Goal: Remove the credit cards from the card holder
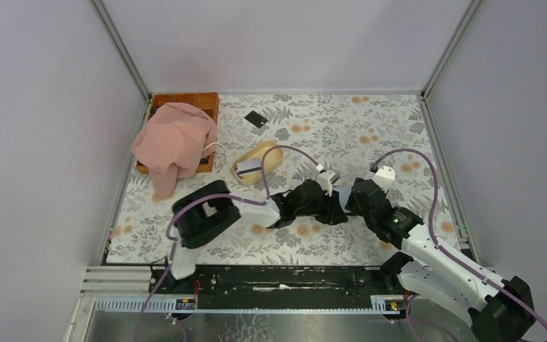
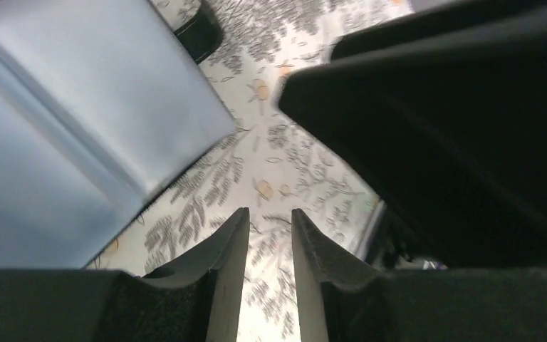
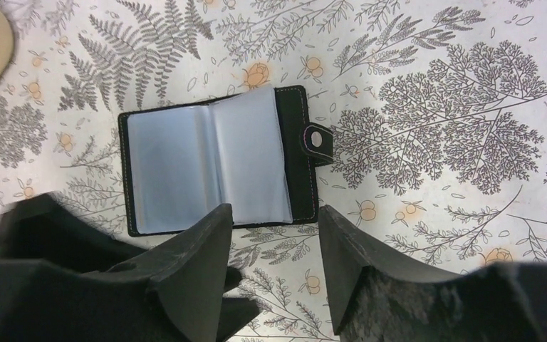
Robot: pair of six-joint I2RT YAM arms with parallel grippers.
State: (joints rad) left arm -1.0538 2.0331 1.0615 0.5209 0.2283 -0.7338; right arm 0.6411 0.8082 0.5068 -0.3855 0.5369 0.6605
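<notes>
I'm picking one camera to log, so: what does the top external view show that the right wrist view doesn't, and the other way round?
Only top external: the pink cloth draped over the wooden tray, a small flat black card far out on the table, and a grey card lying in the beige oval dish. Only right wrist: the whole black card holder lying open, blue-grey sleeves up, just ahead of the open right gripper. Both: the floral tablecloth, the dish and part of the card holder.
</notes>
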